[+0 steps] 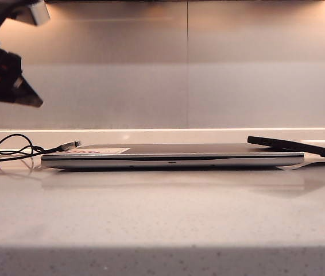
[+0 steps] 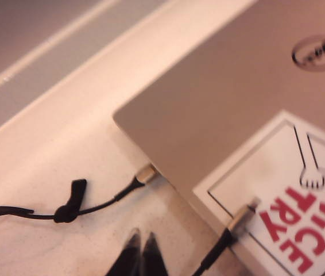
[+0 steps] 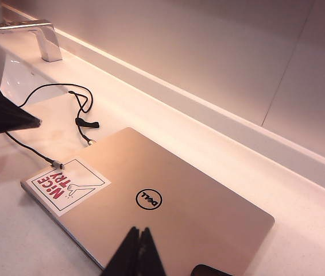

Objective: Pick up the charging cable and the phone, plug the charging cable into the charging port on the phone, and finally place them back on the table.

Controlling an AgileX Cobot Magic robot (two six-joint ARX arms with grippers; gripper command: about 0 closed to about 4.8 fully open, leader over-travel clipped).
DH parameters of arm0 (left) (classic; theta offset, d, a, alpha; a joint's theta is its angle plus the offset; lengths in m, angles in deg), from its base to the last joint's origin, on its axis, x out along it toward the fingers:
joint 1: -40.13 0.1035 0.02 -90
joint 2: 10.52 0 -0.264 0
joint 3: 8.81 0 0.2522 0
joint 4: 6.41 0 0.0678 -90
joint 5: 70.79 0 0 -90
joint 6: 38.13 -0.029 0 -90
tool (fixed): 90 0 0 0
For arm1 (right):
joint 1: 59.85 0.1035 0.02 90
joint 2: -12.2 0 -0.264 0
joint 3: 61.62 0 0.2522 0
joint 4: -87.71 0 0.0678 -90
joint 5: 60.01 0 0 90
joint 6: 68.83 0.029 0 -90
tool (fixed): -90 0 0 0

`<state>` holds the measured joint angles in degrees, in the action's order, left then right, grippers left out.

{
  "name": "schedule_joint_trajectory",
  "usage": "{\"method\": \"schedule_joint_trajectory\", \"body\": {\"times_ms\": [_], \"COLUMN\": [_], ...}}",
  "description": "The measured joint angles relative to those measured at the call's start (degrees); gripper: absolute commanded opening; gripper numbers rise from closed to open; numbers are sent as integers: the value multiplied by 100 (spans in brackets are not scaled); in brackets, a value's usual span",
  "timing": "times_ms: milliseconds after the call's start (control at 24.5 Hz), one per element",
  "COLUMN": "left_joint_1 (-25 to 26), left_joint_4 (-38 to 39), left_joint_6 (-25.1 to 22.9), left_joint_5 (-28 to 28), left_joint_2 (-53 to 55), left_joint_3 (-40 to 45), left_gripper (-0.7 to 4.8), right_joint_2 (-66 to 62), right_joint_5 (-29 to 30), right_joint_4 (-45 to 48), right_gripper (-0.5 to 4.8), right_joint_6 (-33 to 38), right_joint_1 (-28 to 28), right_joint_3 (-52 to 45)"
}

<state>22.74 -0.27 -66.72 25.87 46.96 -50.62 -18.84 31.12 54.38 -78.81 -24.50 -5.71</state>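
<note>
1. Left gripper (image 2: pixel 140 253): fingers together, empty, hanging above the table (image 1: pixel 162 213).
2. Charging cable (image 2: pixel 93 205): the free plug (image 2: pixel 244 217) rests on the laptop (image 1: pixel 174 155) sticker at about 2 o'clock from the left fingertips, nearest this arm, long axis running 7 to 1 o'clock.
3. Sticker reads "NICE TRY"; lid logo reads "DELL".
4. Right gripper (image 3: pixel 135 256): fingers together, empty; phone (image 1: pixel 297 146) lies tilted on the laptop's right end.

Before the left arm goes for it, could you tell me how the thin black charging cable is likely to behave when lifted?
The thin black charging cable lies in loose loops, so it will probably flop. Its silvery plug rests on the closed laptop, so it may drag off.
</note>
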Motion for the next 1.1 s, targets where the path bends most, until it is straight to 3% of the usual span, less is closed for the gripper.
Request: {"method": "schedule_joint_trajectory", "body": {"times_ms": [41,164,286,531,736,1104], "left_joint_1": [0,0,0,2,0,0], "left_joint_4": [15,28,61,83,101,81], "left_joint_6": [-55,-168,-286,-457,-949,-1038], "left_joint_5": [0,0,-2,0,0,0], "left_joint_2": [24,107,170,345,507,833], "left_joint_3": [0,2,2,2,2,2], "left_gripper": [22,181,241,243,242,242], "right_joint_2": [0,0,0,0,2,2], "right_joint_5": [0,0,0,0,0,0], "right_joint_4": [0,0,0,39,59,59], "right_gripper": [-6,-6,-6,-6,-6,-6], "right_joint_6": [0,0,0,0,0,0], "right_joint_1": [0,0,0,0,0,0], "right_joint_3": [0,0,0,0,0,0]}}
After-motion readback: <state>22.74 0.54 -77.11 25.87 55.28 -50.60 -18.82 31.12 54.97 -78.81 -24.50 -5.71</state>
